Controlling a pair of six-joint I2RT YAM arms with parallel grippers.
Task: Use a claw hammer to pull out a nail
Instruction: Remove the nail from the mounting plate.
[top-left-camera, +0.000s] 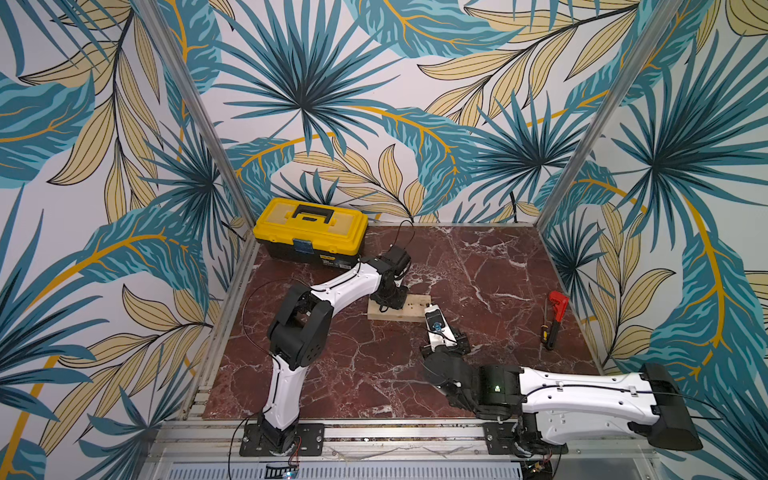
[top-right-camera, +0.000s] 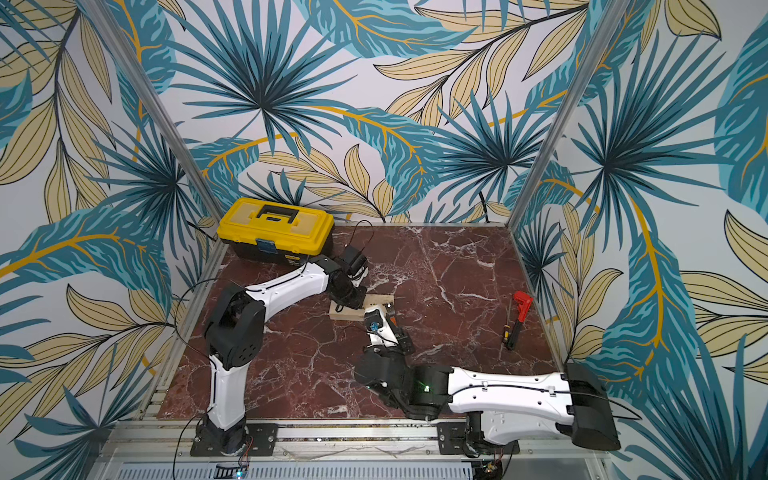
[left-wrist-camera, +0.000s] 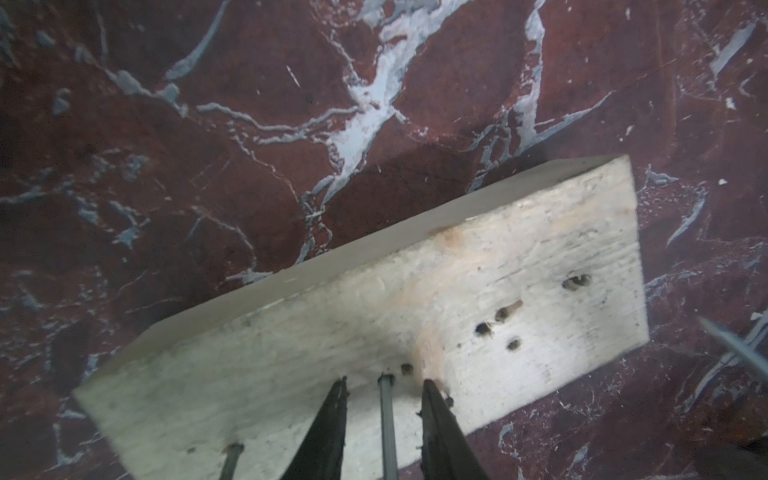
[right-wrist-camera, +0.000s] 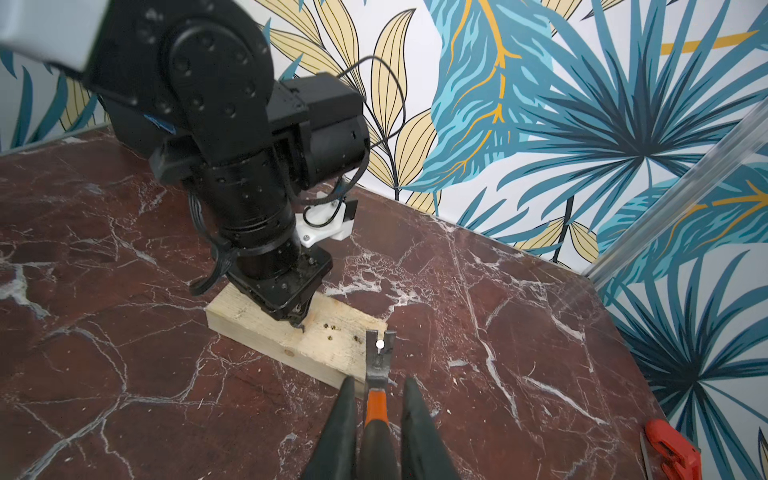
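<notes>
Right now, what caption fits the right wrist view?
Right gripper holds claw hammer, nail head in its fork, at wood block under left gripper.

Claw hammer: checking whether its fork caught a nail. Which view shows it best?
The right wrist view: the claw hammer, held in the right gripper, shows its orange shaft and forked claw with a white-headed nail in the slot. In both top views the arm hides most of it; the left wrist view shows none clearly.

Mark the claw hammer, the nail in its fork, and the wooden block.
claw hammer (right-wrist-camera: 376, 405): right wrist view, orange part of the shaft.
nail (right-wrist-camera: 380, 344): right wrist view, its pale round head.
wooden block (right-wrist-camera: 313, 343): right wrist view, top face beside the holes.
</notes>
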